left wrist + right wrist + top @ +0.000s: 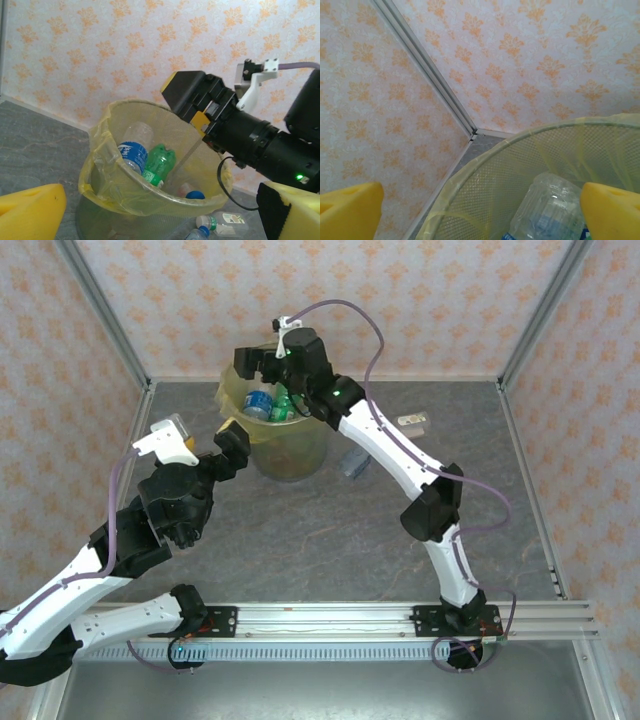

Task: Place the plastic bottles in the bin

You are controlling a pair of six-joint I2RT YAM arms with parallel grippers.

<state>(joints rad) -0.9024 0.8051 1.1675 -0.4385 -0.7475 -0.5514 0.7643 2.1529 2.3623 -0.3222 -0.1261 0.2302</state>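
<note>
The bin (292, 455), a round mesh bucket lined with a yellow bag, stands at the back of the table. Inside lie a clear bottle with a blue label (133, 150), a green bottle (160, 164) and a blue cap (195, 195). My right gripper (262, 362) hangs open over the bin's far rim with nothing between its yellow pads (612, 212); a clear bottle (550, 210) lies just below it. My left gripper (200, 442) is open and empty, just left of the bin and facing it. Two more bottles (225, 222) lie on the table to the right of the bin.
A clear bottle (412, 421) lies at the back right, and another (355, 466) lies partly under the right arm. Patterned walls and metal posts close in the back and sides. The grey tabletop (300, 540) in front of the bin is bare.
</note>
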